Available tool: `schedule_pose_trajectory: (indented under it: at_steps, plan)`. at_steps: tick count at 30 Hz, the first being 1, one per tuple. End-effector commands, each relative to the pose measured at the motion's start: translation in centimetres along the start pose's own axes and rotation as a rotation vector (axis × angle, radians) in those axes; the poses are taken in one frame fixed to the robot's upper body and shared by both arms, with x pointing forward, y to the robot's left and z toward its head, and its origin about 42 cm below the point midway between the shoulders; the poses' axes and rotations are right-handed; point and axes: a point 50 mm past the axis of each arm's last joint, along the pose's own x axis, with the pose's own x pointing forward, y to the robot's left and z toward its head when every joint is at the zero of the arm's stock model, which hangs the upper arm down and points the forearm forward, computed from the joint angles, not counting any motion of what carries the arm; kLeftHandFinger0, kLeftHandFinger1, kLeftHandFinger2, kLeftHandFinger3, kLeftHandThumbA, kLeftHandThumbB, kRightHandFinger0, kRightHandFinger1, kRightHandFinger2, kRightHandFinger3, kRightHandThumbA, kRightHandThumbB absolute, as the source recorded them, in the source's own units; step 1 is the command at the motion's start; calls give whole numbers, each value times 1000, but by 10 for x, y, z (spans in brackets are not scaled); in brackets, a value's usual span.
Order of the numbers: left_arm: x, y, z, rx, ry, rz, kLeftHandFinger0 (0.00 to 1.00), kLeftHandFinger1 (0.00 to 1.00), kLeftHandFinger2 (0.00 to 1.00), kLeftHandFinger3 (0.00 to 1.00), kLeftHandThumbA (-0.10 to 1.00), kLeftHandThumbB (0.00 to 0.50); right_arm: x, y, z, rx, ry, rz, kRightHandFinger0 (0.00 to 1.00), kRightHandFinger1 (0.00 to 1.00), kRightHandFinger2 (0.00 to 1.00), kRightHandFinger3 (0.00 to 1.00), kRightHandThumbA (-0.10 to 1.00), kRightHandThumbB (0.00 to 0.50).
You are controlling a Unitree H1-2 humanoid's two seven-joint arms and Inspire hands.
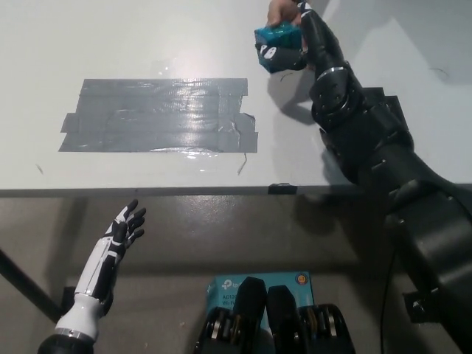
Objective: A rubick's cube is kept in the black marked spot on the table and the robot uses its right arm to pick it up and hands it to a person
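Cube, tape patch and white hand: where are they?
cube (pixel 270 35), head view, its teal top face
tape patch (pixel 158 116), head view, its middle
left hand (pixel 124 228), head view, its palm

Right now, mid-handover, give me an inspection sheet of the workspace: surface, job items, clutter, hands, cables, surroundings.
Surface: white table; grey taped patch on it, bare.
Job's things: teal cube held above the table's far side; a person's hand touches its top at the picture's edge.
Clutter: nothing seen on the table.
Hands: right hand shut on the cube; left hand open, resting below the table edge.
Cables: a thin dark one beside the right arm, below the table.
Surroundings: teal box on the floor.
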Motion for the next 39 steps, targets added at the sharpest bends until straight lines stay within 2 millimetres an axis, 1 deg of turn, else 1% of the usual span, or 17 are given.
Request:
schedule_pose_trajectory:
  at_steps: [1,10,13,15,16,18,21,24,25,26,27,28,32,34,35,37,39]
  plan:
    - [8,3,14,32,-55,-18,1000,1000,1000,1000,1000,166,11,-28,27,25,-74,-44,1000,1000,1000,1000,829,439]
    - [10,1,15,27,-53,-27,1000,1000,1000,1000,1000,171,13,-42,37,53,-136,-102,1000,1000,1000,1000,865,462]
    - [11,2,17,32,-54,-27,1000,1000,1000,1000,1000,157,13,-61,54,45,-226,-172,1000,1000,1000,1000,916,463]
    - [13,3,18,35,-55,-28,1000,1000,1000,1000,1000,160,1,-91,76,72,-357,-236,1000,1000,1000,1000,936,454]
    - [14,3,19,36,-56,-28,1000,1000,1000,1000,1000,160,-3,-96,79,78,-381,-245,1000,1000,1000,1000,938,454]
    - [14,4,18,37,-58,-26,1000,1000,1000,1000,1000,167,-21,-114,88,73,-457,-283,1000,1000,1000,1000,971,452]
    - [22,6,23,44,-74,-27,1000,1000,1000,1000,1000,170,-68,-149,98,97,-595,-346,1000,1000,1000,1000,950,440]
    - [31,11,29,50,-93,-23,1000,1000,1000,1000,1000,171,-132,-169,89,141,-717,-393,1000,1000,1000,1000,903,382]
    - [34,11,30,49,-98,-22,1000,1000,1000,1000,1000,170,-139,-171,88,141,-725,-396,1000,1000,1000,1000,903,379]
    - [37,10,32,47,-106,-22,1000,1000,1000,1000,1000,172,-161,-174,82,138,-739,-402,1000,1000,1000,1000,932,363]
    - [38,10,32,46,-108,-22,1000,1000,1000,1000,1000,172,-166,-175,81,137,-741,-404,1000,1000,1000,1000,932,363]
    - [39,10,32,49,-109,-24,1000,1000,1000,1000,1000,178,-201,-173,66,152,-787,-394,1000,1000,1000,1000,961,311]
    - [42,10,32,44,-116,-19,1000,1000,1000,1000,1000,176,-262,-161,40,227,-868,-293,1000,1000,1000,1000,1000,258]
    - [42,10,31,45,-111,-17,1000,1000,1000,1000,1000,180,-273,-157,35,248,-882,-265,1000,1000,1000,1000,1000,246]
    - [41,10,31,46,-107,-17,1000,1000,1000,1000,1000,185,-288,-148,26,270,-884,-240,1000,1000,1000,1000,1000,205]
    - [40,9,29,44,-104,-18,1000,1000,1000,1000,1000,184,-304,-139,13,302,-870,-220,1000,1000,1000,1000,1000,185]
    - [39,9,29,44,-100,-20,1000,1000,1000,1000,1000,185,-312,-134,5,324,-855,-212,1000,1000,1000,1000,1000,190]
